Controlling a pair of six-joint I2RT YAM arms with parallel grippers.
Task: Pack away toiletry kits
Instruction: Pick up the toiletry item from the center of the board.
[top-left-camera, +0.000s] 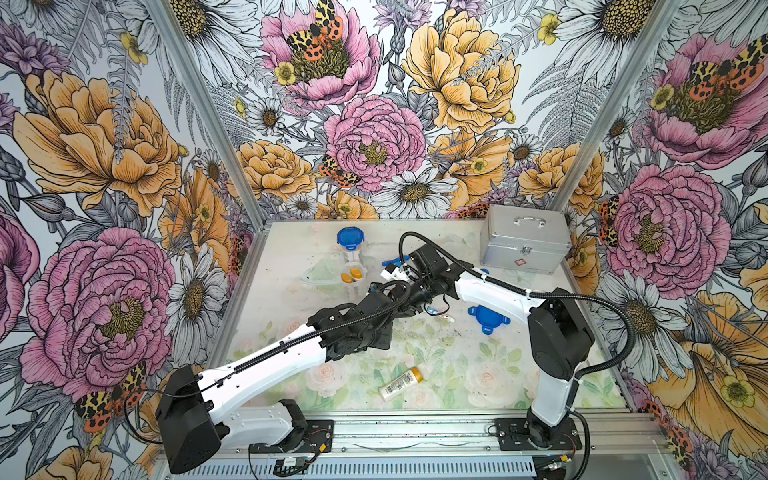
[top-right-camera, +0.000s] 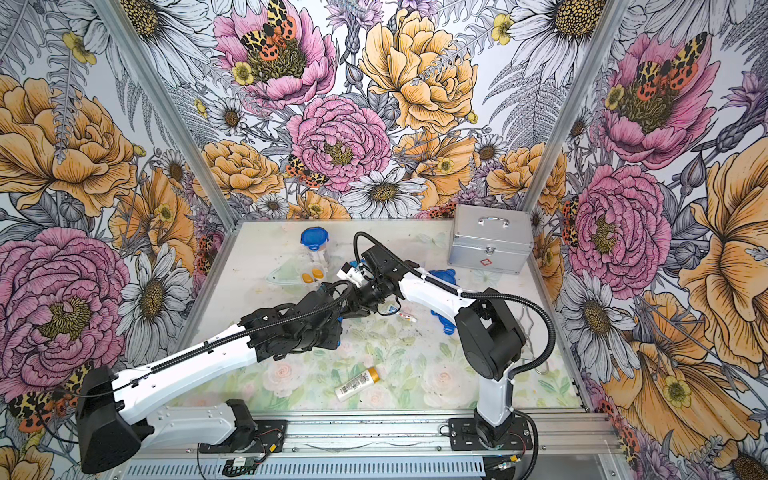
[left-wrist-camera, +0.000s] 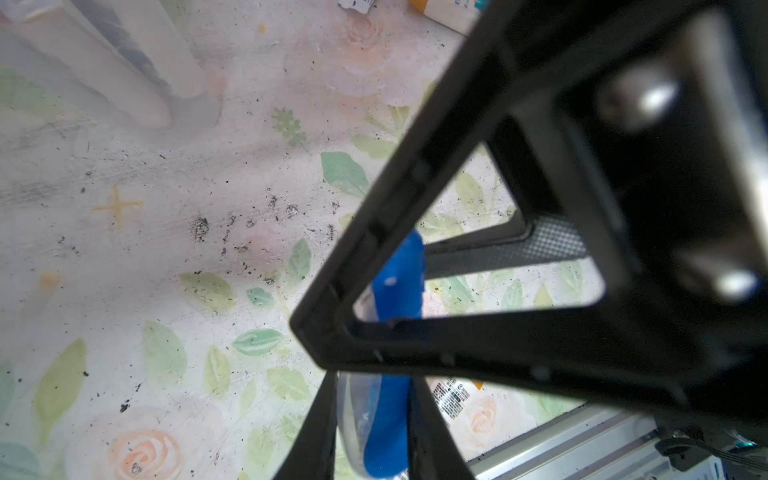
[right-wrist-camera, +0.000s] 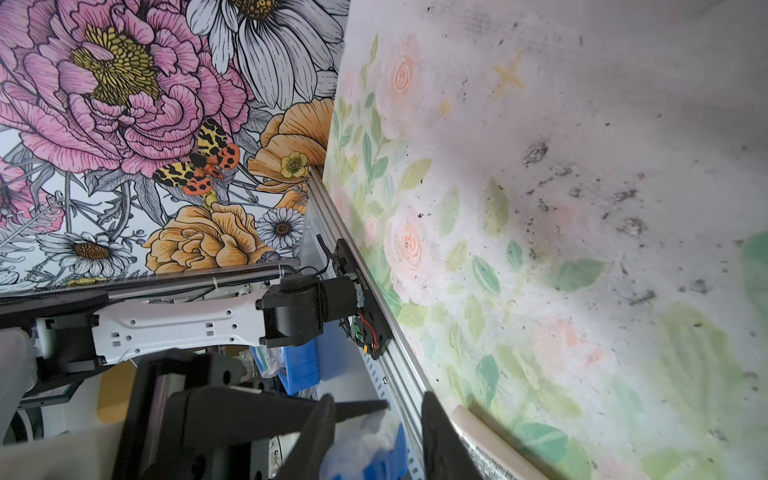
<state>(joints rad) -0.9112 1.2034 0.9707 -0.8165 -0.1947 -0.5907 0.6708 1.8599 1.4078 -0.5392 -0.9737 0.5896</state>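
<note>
My left gripper (left-wrist-camera: 374, 436) is shut on a blue toothbrush (left-wrist-camera: 395, 286) in a clear wrapper, held above mid-table. My right gripper (right-wrist-camera: 374, 440) is closing on the same toothbrush (right-wrist-camera: 390, 453) from the other side. In both top views the two wrists meet and hide it. At the back left stands a clear cup with a blue lid (top-left-camera: 350, 241). In front of it an open cup (top-left-camera: 353, 276) holds gold-capped bottles. A loose blue lid (top-left-camera: 488, 318) and a tiny toothpaste tube (top-left-camera: 444, 316) lie right of centre. A white gold-capped bottle (top-left-camera: 401, 382) lies near the front.
A shut silver metal case (top-left-camera: 525, 243) with a handle stands at the back right corner. Another blue lid (top-right-camera: 442, 276) shows behind the right arm. Clear plastic (top-left-camera: 316, 276) lies left of the open cup. The aluminium rail (top-left-camera: 415, 432) runs along the front edge.
</note>
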